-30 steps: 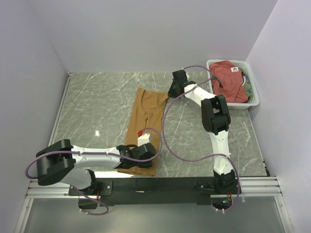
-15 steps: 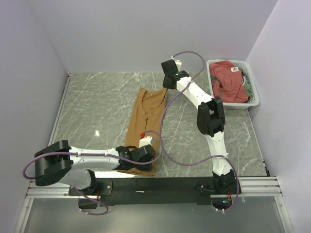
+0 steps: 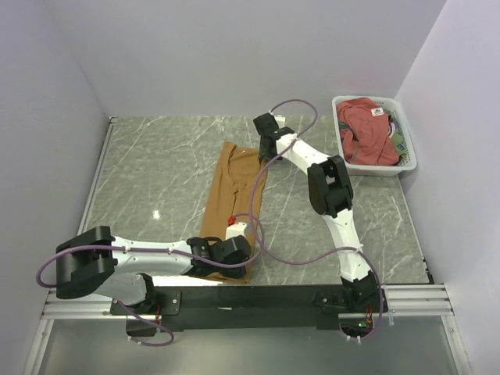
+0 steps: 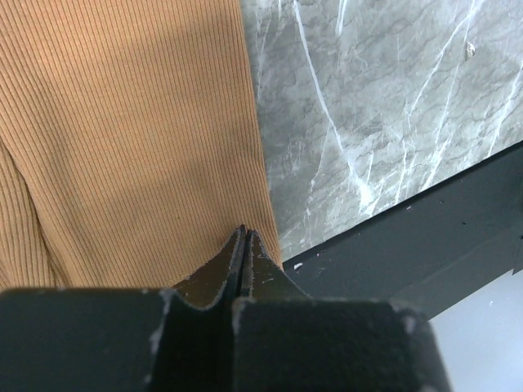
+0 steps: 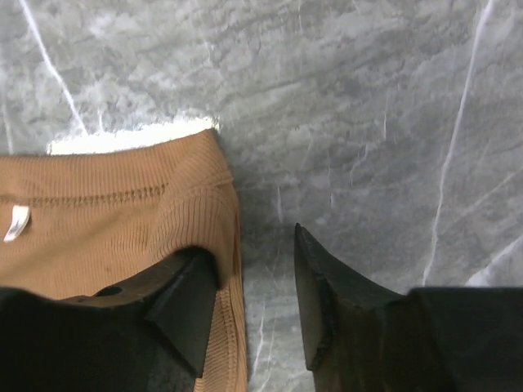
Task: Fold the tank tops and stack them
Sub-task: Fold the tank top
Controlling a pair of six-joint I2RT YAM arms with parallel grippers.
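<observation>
Ribbed matt cloth tank top (image 4: 122, 122), glossy marble-look table (image 5: 368, 98), white plastic basket (image 3: 383, 170)

Ribbed tan-brown tank top (image 3: 230, 183), rust-red tank top (image 3: 363, 125) w/ white label, white mesh basket (image 3: 409, 162), grey table (image 3: 156, 172) w/ white veins.

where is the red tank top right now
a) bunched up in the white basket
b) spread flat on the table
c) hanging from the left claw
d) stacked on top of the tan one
a, the red tank top sits crumpled inside the white basket at the far right, while only the tan tank top lies on the table.
</observation>
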